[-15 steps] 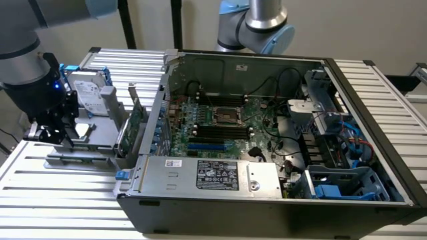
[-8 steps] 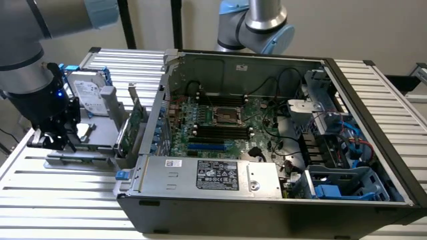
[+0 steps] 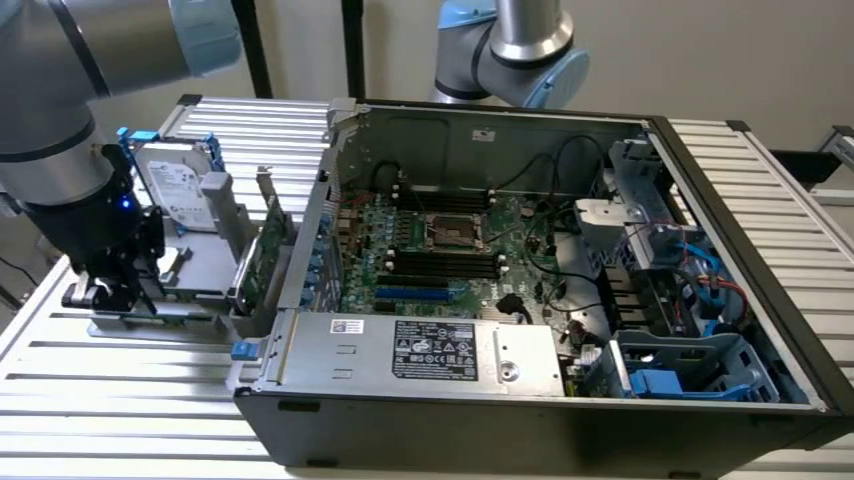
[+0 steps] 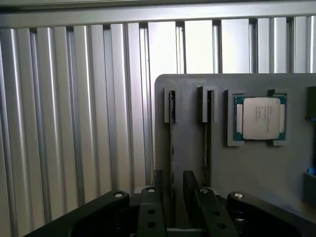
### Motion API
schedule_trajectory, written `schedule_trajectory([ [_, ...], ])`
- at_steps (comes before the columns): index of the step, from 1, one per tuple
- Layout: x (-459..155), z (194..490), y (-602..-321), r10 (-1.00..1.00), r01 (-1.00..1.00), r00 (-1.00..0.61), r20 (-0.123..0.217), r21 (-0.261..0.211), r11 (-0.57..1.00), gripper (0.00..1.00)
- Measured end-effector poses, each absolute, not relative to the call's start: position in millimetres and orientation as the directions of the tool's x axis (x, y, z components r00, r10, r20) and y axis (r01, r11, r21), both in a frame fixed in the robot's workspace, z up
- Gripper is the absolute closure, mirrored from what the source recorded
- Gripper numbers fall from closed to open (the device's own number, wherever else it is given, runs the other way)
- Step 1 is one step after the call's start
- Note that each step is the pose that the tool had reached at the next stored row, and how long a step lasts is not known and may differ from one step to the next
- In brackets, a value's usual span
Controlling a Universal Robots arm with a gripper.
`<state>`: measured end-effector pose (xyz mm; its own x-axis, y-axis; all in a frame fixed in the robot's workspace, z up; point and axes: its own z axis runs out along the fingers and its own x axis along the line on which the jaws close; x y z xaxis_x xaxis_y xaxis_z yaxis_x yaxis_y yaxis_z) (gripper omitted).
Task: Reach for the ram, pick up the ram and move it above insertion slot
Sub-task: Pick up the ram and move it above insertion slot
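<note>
Claw (image 4: 176,176): hanging low over the grey holder plate (image 4: 256,168), jaws standing partly open and clamping nothing; in the exterior view the claw (image 3: 114,295) is sitting at the plate's near edge, on that view's left.
Ram (image 4: 172,116): standing on its long edge in a narrow slot of the holder plate, seen edge-on as a thin dark line; its near end is running in between the parted jaws, and whether either jaw is touching it cannot be told.
Second stick (image 4: 208,118): standing edge-on in the neighbouring slot, just beside the ram and outside the jaws.
Processor chip (image 4: 260,117): lying flat in a square pocket of the same plate, beyond the second stick.
Table (image 4: 74,128): ribbed aluminium, carrying the plate and the computer case (image 3: 534,400).
Computer case: lying open, showing its green motherboard (image 3: 514,225).
Insertion slots (image 3: 441,262): showing as dark parallel bars on the motherboard, well apart from the claw.
Hard drive (image 3: 174,185): standing upright behind the arm.
</note>
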<state>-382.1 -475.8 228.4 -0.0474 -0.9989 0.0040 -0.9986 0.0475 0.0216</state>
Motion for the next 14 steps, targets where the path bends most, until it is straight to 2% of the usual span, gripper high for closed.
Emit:
schedule_trajectory([
  [14,-382,203,-477,-0.999,-0.999,-0.04,0.004,0.022,0.04,0.69],
])
